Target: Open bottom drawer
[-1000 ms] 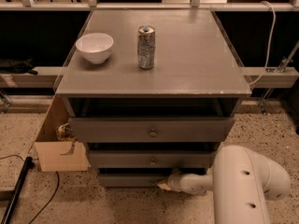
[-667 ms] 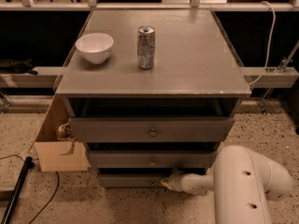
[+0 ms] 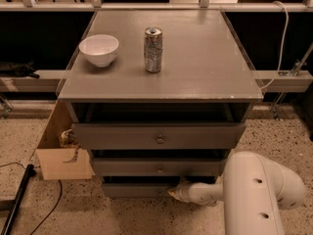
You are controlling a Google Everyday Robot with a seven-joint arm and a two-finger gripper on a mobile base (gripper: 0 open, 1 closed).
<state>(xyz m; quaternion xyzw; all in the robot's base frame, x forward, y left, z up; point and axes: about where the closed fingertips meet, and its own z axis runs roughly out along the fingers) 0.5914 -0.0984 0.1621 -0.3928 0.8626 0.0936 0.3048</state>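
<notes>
The bottom drawer (image 3: pixel 134 189) is the lowest grey front of the cabinet, a thin strip near the floor. Its knob is hidden behind my gripper. My gripper (image 3: pixel 174 192) reaches in from the right on a white arm (image 3: pixel 254 192), its tip at the middle of the bottom drawer's front. Above it are the middle drawer (image 3: pixel 159 167) and the top drawer (image 3: pixel 159 137), each with a small round knob. A dark gap shows above each drawer front.
A white bowl (image 3: pixel 99 49) and a silver can (image 3: pixel 153 49) stand on the cabinet top (image 3: pixel 195 67). A cardboard box (image 3: pixel 61 153) sits on the floor at the cabinet's left. A black cable and pole (image 3: pixel 17 199) lie at the bottom left.
</notes>
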